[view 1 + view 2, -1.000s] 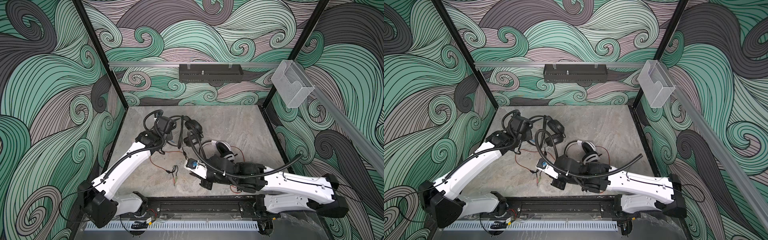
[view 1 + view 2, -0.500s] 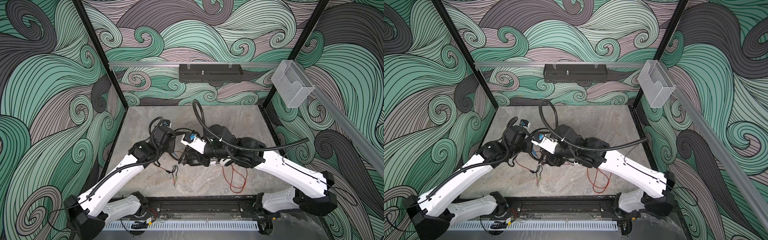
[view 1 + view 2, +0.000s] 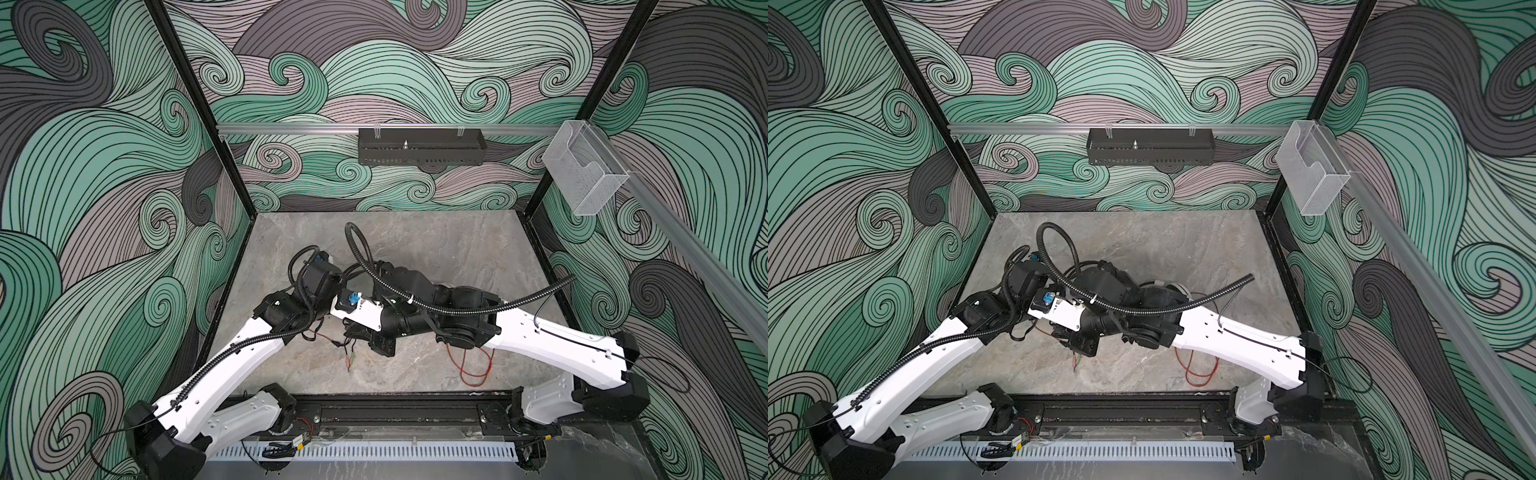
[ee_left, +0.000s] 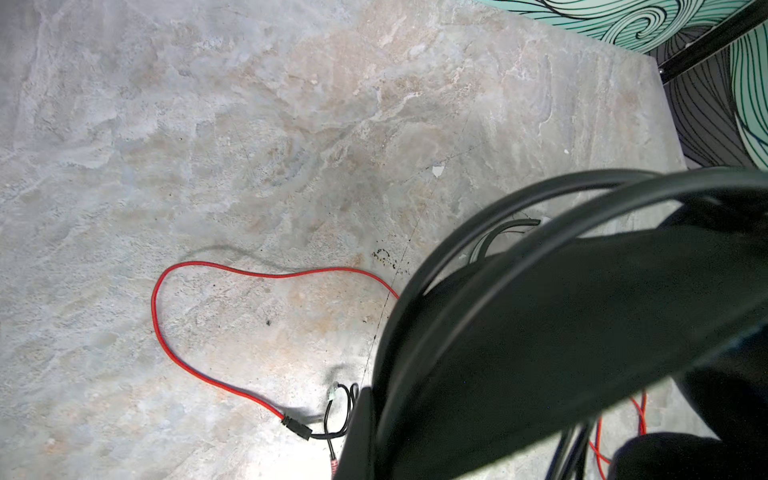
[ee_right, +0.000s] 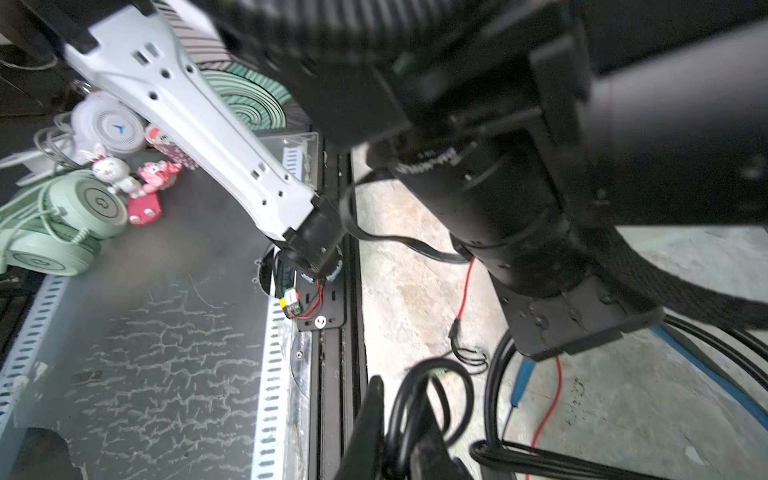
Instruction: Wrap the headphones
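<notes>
Right tool (image 5: 403,428): closed on looped black cable (image 5: 419,382), high over surface (image 3: 436,245), front centre.
Left tool (image 4: 478,449): closed on black headset (image 4: 582,316), headband raised off the surface.
White headset (image 3: 1178,287): mostly hidden behind right arm (image 3: 1237,340).
Red cable (image 3: 473,370): loose loops on surface near front edge.

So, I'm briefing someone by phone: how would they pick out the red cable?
Look at the grey stone table, near its front edge, under the white right arm. Loose loops of the red cable lie there on the surface. It is the only red cord in the scene; the black cable is its nearest neighbour.
</notes>
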Available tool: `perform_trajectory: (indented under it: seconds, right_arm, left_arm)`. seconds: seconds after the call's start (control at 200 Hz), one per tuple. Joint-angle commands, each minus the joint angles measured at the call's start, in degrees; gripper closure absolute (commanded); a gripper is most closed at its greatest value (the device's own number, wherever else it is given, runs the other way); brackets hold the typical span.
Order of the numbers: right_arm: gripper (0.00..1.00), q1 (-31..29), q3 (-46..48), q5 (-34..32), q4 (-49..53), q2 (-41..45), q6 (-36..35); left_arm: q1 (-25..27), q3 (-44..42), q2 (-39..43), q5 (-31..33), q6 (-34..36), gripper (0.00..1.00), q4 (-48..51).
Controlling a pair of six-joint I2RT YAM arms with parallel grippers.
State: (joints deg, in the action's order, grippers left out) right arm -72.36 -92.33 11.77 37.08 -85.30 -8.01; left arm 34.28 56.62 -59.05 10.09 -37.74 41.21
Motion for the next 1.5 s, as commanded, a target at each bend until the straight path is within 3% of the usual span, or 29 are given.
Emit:
perform_trajectory:
  seconds: [0.0,0.26,0.536,0.786,1.146,1.496]
  right_arm:
    - [1.0,-0.7,-1.3,2.0,-3.0,0.7,1.9]
    - [1.0,-0.8,0.7,2.8,-3.8,2.7,3.3]
    - [1.0,-1.7,9.3,4.0,-7.9,4.7,6.4]
    - [1.0,-1.7,10.1,3.3,-9.1,5.1,7.0]
    - [1.0,-1.7,3.9,-3.4,-0.9,6.9,2.6]
    - [1.0,-2.0,0.8,-5.7,6.3,8.0,-1.3]
  left_arm:
    - [-1.0,3.8,-0.4,-2.9,-4.5,1.0,-3.8]
    - [-3.2,1.2,1.4,-5.7,-7.7,1.0,-6.2]
    - [-9.5,2.6,3.2,-12.7,-13.1,1.0,-8.1]
    - [-10.3,4.6,2.6,-14.0,-14.5,1.0,-6.8]
    - [-10.3,2.4,4.2,-2.7,-2.0,1.0,-0.9]
    - [-10.3,1.7,3.9,0.9,0.6,1.0,1.2]
